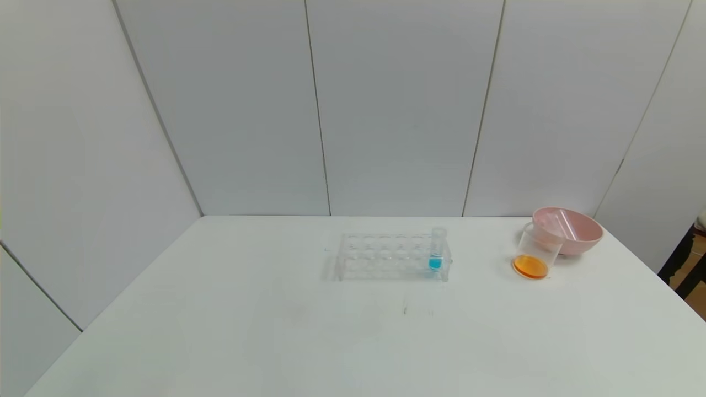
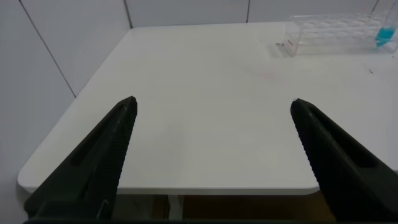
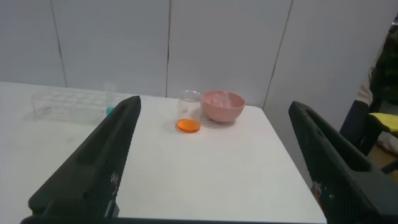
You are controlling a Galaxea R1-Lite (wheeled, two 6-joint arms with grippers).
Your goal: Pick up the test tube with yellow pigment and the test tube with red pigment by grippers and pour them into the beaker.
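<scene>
Table (image 1: 276,331): white, walled by grey panels
Beaker (image 1: 536,251): orange liquid, touching pink bowl (image 1: 573,231)
Left gripper (image 2: 211,109): fingers apart, empty
Right gripper (image 3: 214,109): fingers apart, empty

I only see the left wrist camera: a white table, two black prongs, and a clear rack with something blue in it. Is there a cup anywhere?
Observer: Yes, a clear beaker stands to the right of the rack, with orange liquid in it.
Operator: Anything beside it?
Observer: A pink bowl right behind it, with what looks like a clear tube lying inside.
Operator: And the other arm?
Observer: The right gripper is open near the table's front edge, facing the beaker.
</scene>
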